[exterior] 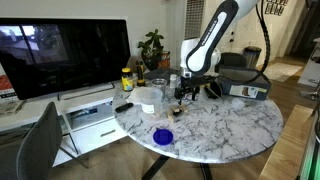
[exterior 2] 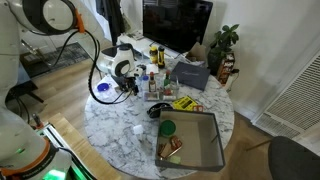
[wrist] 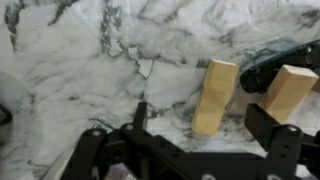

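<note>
In the wrist view my gripper point(wrist: 200, 112) is open just above the marble table point(wrist: 80, 60). A light wooden block point(wrist: 215, 95) lies between the two fingers, with gaps on both sides. A second wooden block point(wrist: 288, 92) lies just beyond the right finger. A dark object point(wrist: 262, 62) sits behind the two blocks. In both exterior views the gripper point(exterior: 183, 92) point(exterior 2: 128, 85) is low over the round table among small items. The blocks can be made out only in the first.
A blue bowl point(exterior: 162, 135) sits near the table's front edge, with a white cup point(exterior: 150, 98) and a yellow-lidded jar point(exterior: 127, 78) to the gripper's side. A grey tray point(exterior 2: 205, 150) holds a green cup point(exterior 2: 168, 128). A monitor point(exterior: 65, 55) and a plant point(exterior: 152, 47) stand behind.
</note>
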`<state>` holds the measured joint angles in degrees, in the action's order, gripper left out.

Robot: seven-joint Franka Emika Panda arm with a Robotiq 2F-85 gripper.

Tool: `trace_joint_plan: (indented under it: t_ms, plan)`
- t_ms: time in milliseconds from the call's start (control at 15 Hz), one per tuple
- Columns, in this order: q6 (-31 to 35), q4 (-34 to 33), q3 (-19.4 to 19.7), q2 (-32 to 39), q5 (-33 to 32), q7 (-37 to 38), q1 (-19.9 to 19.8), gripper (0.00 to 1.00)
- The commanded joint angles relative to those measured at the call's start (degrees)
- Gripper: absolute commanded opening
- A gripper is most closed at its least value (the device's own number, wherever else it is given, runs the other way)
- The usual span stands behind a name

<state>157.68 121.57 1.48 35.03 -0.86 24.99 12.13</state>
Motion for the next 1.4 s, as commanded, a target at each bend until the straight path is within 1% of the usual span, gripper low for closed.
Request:
trace_joint_plan:
  t_ms: [0, 67, 133, 200, 267, 467, 800, 867, 1067, 1200, 1333]
  plan:
    - [0.52, -3.02, 1.34, 3.59, 2.05, 2.10, 1.88, 1.00]
    - [0.28, -3.65, 1.29, 4.20, 2.42, 2.32, 1.91, 0.98]
    - [0.09, -4.19, 1.29, 4.74, 2.71, 2.50, 1.96, 0.82]
    - [0.15, -4.63, 1.42, 5.16, 2.88, 2.77, 2.10, 0.73]
    - [0.02, -5.04, 1.32, 5.53, 3.20, 2.79, 2.02, 0.68]
    - [-0.22, -5.84, 0.94, 6.29, 4.30, 2.53, 1.71, 0.41]
    - [-0.96, -5.49, 0.69, 5.20, 5.31, 2.54, 2.26, 0.04]
    - [-1.19, -5.12, 0.68, 4.72, 5.21, 2.54, 2.54, 0.07]
    - [0.90, -2.89, 0.59, 1.82, 3.82, 1.66, 4.38, 0.07]
    - [3.70, -0.43, 3.61, -1.75, 0.82, 3.87, 9.18, 0.07]
    - [6.58, 2.12, 8.15, -5.78, -3.10, 6.88, 15.18, 0.07]
